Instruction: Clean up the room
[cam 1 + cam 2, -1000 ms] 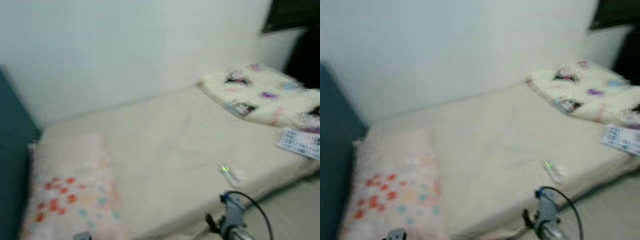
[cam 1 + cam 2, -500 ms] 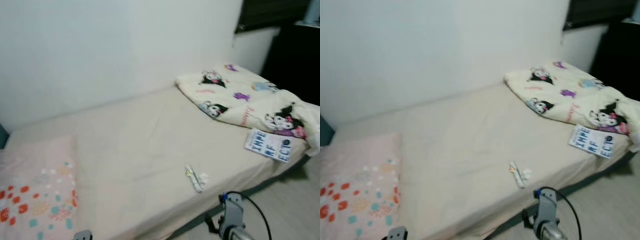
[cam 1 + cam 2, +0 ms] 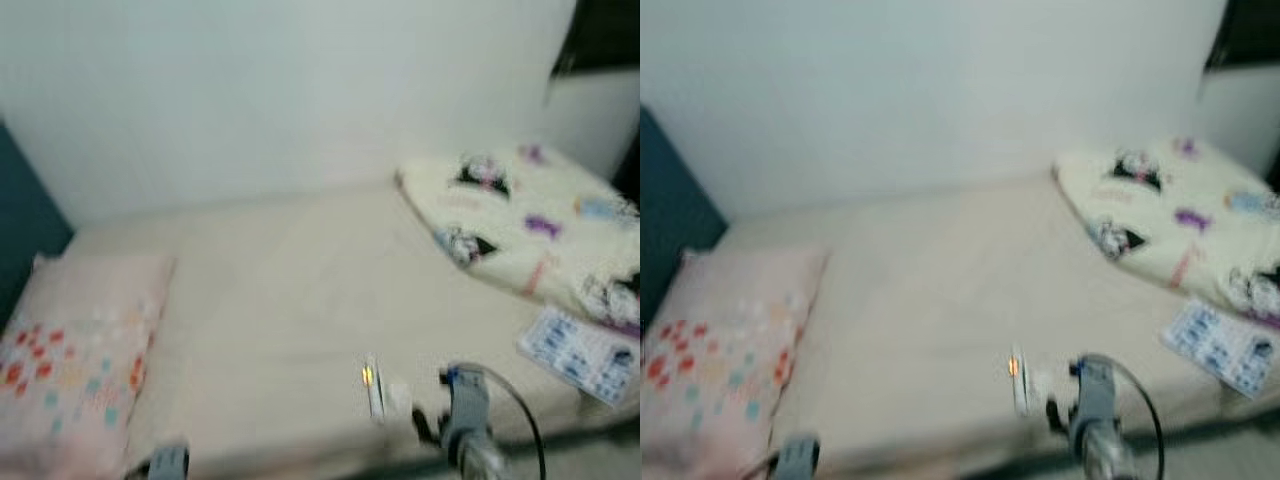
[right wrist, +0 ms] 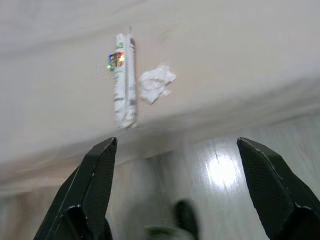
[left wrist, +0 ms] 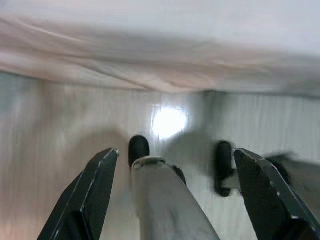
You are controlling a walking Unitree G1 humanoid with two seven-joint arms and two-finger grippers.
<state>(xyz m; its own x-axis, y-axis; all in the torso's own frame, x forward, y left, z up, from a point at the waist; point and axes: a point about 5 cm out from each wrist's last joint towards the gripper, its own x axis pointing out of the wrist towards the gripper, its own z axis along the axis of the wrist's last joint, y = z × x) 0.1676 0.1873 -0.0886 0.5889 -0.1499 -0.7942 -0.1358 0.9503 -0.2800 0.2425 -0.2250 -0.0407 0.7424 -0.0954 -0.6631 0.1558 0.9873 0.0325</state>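
Your right gripper (image 4: 177,192) has its two black fingers (image 4: 92,192) spread wide apart, with nothing held between them. Beyond the fingers lies the cream bed sheet (image 4: 225,55), wrinkled along its edge. On the sheet rests a white tube-shaped wrapper (image 4: 124,80) with green print and a shiny patch near one end. A crumpled white tissue (image 4: 156,83) sits just beside it, apart from it. Below the bed edge you see pale glossy floor (image 4: 220,170) carrying a bright light reflection.

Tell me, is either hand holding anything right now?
Nothing is held. The right hand is open, short of the white tube and crumpled tissue on the bed; the left hand is open over the floor.
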